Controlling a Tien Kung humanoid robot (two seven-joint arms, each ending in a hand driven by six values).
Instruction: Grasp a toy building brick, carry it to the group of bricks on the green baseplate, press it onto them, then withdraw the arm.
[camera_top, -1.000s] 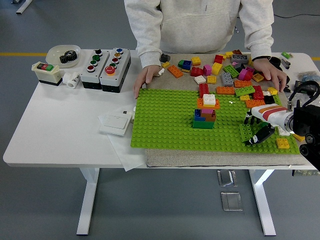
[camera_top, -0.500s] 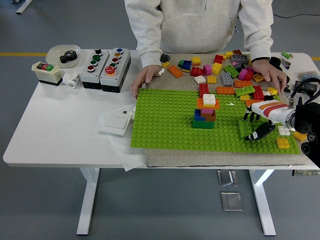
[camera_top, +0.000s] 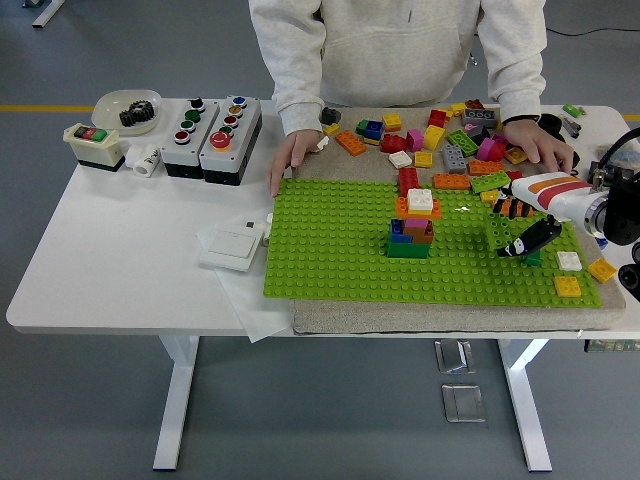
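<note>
Green brick (camera_top: 503, 231) in my right hand (camera_top: 520, 228), fingers clamped on it, held over the right part of the baseplate (camera_top: 330, 250). Its long axis looks roughly near-to-far, tilted; the fingers hide much of it. Brick stack (camera_top: 411, 228) sits well left of it, mid-plate. Loose bricks (camera_top: 455, 140) lie beyond on the table (camera_top: 120, 260). Person's hands (camera_top: 290, 160) rest at the plate's far corners.

The right hand (camera_top: 522, 226) reached in from the right, fingers apparently curled, thumb pointing down-left.
</note>
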